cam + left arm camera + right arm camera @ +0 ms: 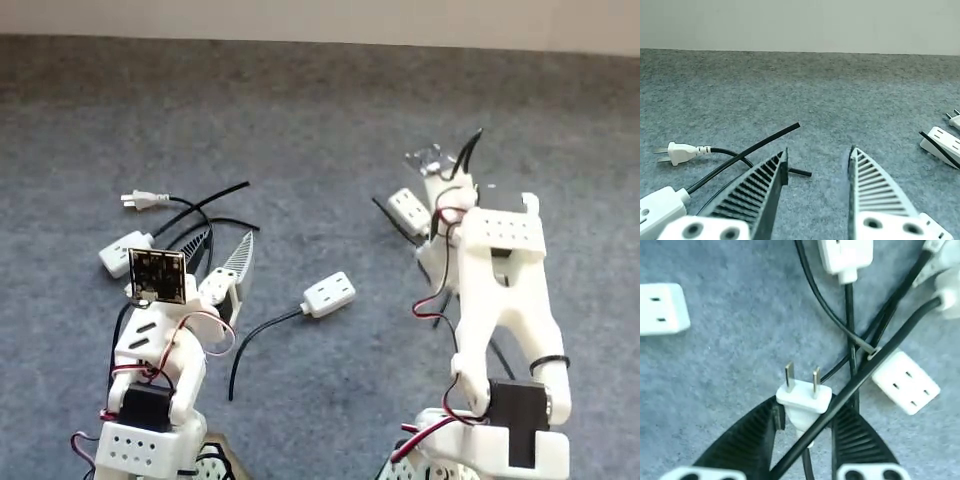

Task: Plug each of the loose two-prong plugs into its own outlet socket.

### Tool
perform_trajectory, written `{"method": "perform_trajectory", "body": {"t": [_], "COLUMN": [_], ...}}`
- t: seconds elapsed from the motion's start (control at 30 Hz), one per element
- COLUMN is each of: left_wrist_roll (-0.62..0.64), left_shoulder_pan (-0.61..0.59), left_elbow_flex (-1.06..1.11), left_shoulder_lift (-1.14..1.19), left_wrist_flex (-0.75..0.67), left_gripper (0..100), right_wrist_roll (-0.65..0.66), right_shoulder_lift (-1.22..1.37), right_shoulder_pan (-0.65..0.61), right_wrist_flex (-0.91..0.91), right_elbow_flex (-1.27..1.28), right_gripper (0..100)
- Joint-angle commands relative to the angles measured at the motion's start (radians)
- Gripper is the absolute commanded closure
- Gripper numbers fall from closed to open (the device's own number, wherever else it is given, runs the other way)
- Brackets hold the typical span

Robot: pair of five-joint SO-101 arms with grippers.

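Note:
My right gripper (805, 409) is shut on a white two-prong plug (803, 396), prongs pointing away from the wrist, with a black cord lying across it. White outlet sockets lie around it: one (906, 382) close beside the plug, one (660, 307) farther off, and one (845, 254) beyond. In the high view the right gripper (445, 165) hangs just past an outlet socket (408, 208). My left gripper (817, 162) is open and holds nothing above the carpet. A loose plug (682, 151) (145, 200) lies ahead of it, and an outlet socket (127, 253) sits beside that arm.
Another outlet socket (330, 294) with a curved black cord lies on the grey carpet between the arms. Loose black cords (205, 210) cross in front of the left arm. More cords tangle around the right gripper. A pale wall (320, 20) bounds the far edge.

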Motion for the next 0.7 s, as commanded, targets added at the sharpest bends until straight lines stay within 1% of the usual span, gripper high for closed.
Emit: {"method": "perform_trajectory", "body": {"t": [0.0, 0.1, 0.2, 0.37, 0.5, 0.67], "left_wrist_roll": [-0.005, -0.005, -0.005, -0.005, -0.005, -0.005], "left_shoulder_pan": [-0.012, -0.012, -0.012, -0.010, -0.010, -0.013], "left_elbow_flex": [0.016, 0.016, 0.016, 0.016, 0.016, 0.016], "left_shoulder_lift": [-0.005, -0.005, -0.005, -0.007, -0.007, -0.008], "left_wrist_flex": [-0.018, -0.018, -0.020, -0.020, -0.020, -0.020], "left_gripper": [79, 79, 79, 79, 79, 79], "right_wrist_roll": [0.005, 0.005, 0.008, 0.117, 0.155, 0.190], "right_shoulder_lift": [-0.093, -0.165, -0.248, -0.421, -0.584, -0.765], "right_shoulder_pan": [-0.061, -0.125, -0.194, -0.291, -0.363, -0.414], "right_wrist_flex": [0.097, 0.159, 0.186, 0.194, 0.154, -0.041], "right_elbow_flex": [-0.148, -0.225, -0.242, -0.193, -0.050, 0.288], "right_gripper": [89.3, 89.3, 89.3, 89.3, 89.3, 89.3]}}
